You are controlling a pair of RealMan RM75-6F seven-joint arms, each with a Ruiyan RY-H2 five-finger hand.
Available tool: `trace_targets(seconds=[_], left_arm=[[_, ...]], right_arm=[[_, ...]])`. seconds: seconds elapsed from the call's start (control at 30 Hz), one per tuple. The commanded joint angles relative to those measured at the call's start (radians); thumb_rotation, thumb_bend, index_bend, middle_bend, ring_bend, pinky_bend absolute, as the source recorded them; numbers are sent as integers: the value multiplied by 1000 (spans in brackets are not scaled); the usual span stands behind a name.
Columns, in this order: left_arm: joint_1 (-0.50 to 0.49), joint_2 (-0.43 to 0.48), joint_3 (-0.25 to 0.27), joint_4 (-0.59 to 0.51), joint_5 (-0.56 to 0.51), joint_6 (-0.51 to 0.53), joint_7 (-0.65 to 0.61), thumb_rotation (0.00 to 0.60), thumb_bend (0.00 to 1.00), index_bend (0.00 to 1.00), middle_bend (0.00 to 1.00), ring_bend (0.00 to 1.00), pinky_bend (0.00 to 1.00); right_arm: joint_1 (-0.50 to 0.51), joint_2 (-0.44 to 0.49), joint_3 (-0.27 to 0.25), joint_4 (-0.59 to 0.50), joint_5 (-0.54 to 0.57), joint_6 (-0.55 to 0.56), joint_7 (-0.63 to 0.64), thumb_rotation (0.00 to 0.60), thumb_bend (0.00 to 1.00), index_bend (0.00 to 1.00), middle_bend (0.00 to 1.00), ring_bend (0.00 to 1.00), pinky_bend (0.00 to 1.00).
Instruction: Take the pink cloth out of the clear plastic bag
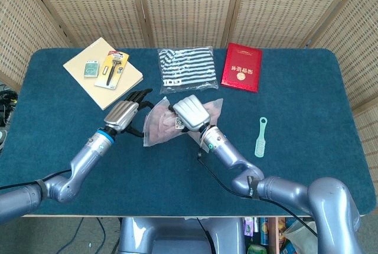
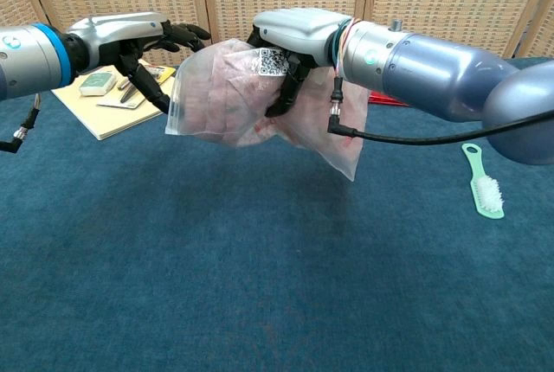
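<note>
Chest view shows us, starting at the far left, the tan notebook [image 2: 104, 112] with a small green box [image 2: 97, 83] and a carded razor [image 2: 138, 80] lying on it, well behind the action. Next comes our left hand [image 2: 143, 43], fingers spread and empty, its dark fingertips [image 2: 177, 33] right at the left edge of the clear plastic bag [image 2: 225, 95]; whether they touch the film we cannot tell. We judge it is placed there to catch the bag's mouth while the other hand steadies the load. The bag hangs above the blue table [image 2: 260, 285], clear of the surface, and the pink cloth [image 2: 238, 86] is inside it, bunched toward the upper left. Our right hand [image 2: 290, 39] grips the bag from above, fingers curled down into the plastic with cloth bunched beneath, which keeps the opening turned toward the left hand and leaves the empty corner sagging lower right. In the head view a striped folded garment [image 1: 186, 68] and a red booklet [image 1: 241, 67] lie at the back of the table. Furthest right, a green brush [image 2: 483, 182] rests flat, apart from everything.
</note>
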Motion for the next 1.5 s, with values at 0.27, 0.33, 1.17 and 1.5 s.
trace_targets(seconds=[0.27,0.33,1.17,1.5], left_arm=[[-57,-67,-12,15,-91,-12,44,600,322,566,0,0,0],[-65,-72,-8,21,-97,-9,61,600,369,617,0,0,0],[-123,-72,29,79,-165,-60,132,600,399,673,0,0,0],[-134,-80,35,93,-150,-55,129,600,399,674,0,0,0]], right_arm=[[-7,13,13,-28,18,8,0,600,680,681,750,674,869],[-11,21,11,-37,19,10,-2,600,683,681,750,674,869],[-165,298,-83,-322,74,24,-65,600,189,95,21,89,180],[-306,435,-269,-384,-110,129,-139,600,1,41,98,80,171]])
